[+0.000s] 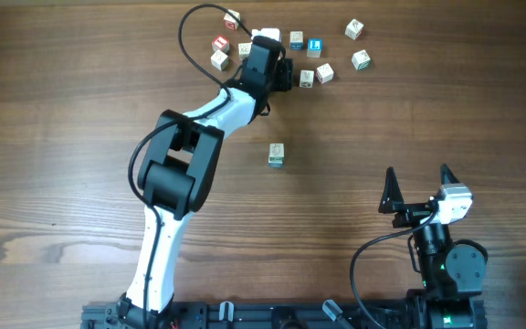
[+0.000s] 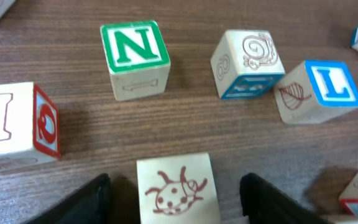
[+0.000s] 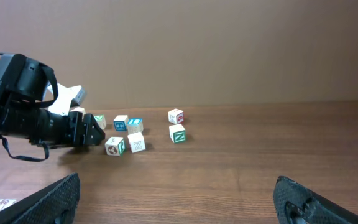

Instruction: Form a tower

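The tower [image 1: 276,154] stands mid-table, a short column one cube wide with a pale top and a teal face low down. My left gripper [image 1: 288,75] reaches among the loose letter cubes at the back. In the left wrist view it [image 2: 176,182] is open and straddles a pale cube with a red ladybug drawing [image 2: 176,190]. A gap shows between the cube and each of the fingers [image 2: 89,200]. My right gripper [image 1: 418,187] hovers open near the front right, with only bare wood between its fingers [image 3: 48,199].
Loose cubes lie around the left gripper: a green N cube [image 2: 134,57], a snail cube [image 2: 247,63], a blue L cube [image 2: 319,90] and a red-edged cube [image 2: 14,124]. More cubes [image 1: 359,46] are scattered at the back, and a black cable [image 1: 188,27] loops there.
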`<state>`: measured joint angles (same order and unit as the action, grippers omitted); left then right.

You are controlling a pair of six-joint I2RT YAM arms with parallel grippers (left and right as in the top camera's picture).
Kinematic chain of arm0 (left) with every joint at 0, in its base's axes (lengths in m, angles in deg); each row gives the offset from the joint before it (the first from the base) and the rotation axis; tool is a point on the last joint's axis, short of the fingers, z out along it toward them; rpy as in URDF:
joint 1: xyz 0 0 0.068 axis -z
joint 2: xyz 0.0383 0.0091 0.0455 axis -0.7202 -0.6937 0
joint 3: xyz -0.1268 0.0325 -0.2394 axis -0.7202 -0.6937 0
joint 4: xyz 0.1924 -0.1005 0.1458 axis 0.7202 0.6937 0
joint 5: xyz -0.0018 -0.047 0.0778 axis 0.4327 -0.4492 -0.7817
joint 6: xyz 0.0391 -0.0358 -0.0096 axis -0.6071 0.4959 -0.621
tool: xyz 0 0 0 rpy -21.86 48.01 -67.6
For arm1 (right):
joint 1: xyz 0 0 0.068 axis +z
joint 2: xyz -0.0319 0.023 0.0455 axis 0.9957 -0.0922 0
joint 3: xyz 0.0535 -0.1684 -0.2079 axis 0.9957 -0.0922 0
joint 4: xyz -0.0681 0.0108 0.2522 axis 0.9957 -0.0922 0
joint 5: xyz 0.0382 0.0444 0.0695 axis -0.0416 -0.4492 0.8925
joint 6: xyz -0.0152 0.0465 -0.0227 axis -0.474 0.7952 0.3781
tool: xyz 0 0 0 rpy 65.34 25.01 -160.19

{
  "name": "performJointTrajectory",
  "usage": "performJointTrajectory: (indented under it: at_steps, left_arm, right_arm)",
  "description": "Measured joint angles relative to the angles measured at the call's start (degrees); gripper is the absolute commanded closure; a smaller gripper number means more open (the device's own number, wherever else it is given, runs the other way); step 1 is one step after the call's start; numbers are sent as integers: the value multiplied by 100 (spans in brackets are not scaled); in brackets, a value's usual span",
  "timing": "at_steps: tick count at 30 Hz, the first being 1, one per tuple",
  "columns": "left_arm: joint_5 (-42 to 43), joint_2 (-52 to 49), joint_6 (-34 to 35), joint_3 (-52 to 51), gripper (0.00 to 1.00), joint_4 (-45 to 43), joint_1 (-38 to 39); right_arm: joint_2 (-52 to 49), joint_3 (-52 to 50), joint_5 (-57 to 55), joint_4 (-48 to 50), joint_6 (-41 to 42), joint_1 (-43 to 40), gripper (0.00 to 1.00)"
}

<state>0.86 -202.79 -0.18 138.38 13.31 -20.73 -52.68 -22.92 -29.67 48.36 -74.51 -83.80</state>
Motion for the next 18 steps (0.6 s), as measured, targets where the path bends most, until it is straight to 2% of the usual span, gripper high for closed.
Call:
performJointTrajectory:
  at_steps: [2,4,6,10,15,18]
  left_arm:
    - [-37,-9,9,0,62,-17,0]
    - [-37,-9,9,0,64,22,4]
    - [-37,-7,0,0,73,68,11]
    - [-76,391,-7,-9,75,551,11]
    - [-81,1947,-9,0,76,1462,28]
    - [-107,2815,-4,0,78,2385,98]
  right_arm:
    - [0,0,0,0,0,0,0]
    - [0,0,0,0,0,0,0]
    - [0,0,0,0,0,0,0]
    - [0,0,0,0,0,0,0]
    - [0,-2,0,0,0,0,0]
    - [-4,0,0,0,0,0,0]
